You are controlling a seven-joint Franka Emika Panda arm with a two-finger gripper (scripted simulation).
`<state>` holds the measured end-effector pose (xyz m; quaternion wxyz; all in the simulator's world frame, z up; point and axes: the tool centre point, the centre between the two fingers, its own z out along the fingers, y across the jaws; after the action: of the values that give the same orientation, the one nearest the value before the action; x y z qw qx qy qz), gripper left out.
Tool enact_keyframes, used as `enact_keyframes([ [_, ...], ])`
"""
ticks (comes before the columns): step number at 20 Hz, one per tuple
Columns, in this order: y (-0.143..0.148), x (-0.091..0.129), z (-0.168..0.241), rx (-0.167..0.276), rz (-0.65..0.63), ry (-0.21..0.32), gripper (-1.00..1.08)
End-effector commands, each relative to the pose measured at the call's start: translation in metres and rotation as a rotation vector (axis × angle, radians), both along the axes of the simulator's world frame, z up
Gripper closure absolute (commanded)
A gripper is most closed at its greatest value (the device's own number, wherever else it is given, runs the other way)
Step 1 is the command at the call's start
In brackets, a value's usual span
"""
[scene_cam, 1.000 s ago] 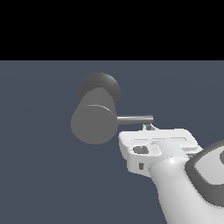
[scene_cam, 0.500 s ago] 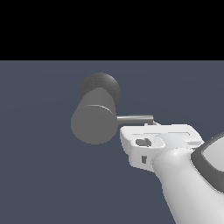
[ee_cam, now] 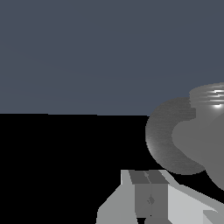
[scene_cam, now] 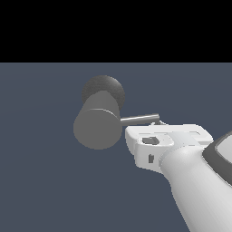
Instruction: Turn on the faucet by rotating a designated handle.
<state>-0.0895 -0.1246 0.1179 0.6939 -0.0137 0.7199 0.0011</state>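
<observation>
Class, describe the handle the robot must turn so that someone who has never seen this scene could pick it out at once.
Find the faucet, a thick grey cylinder with a flat round end facing the camera. From its side, toward the exterior view's right, sticks the handle, just above the white gripper. It is the only thin, straight rod; everything near it is bulky.

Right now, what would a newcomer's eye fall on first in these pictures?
The faucet, a thick grey cylinder with its flat round end toward the exterior camera, sits mid-frame. Its thin handle sticks out toward the exterior view's right. The big white arm enters from the lower right, its gripper close under the handle; its fingers look closed together.
</observation>
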Motion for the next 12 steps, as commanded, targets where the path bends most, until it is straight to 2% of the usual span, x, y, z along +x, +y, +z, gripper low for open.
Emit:
enact_keyframes([
  [1, 0.003, 0.0, 0.006, 0.0, 0.002, -0.001, 1.08],
  [12, 0.019, -0.001, 0.049, 0.003, 0.013, -0.02, 1.08],
])
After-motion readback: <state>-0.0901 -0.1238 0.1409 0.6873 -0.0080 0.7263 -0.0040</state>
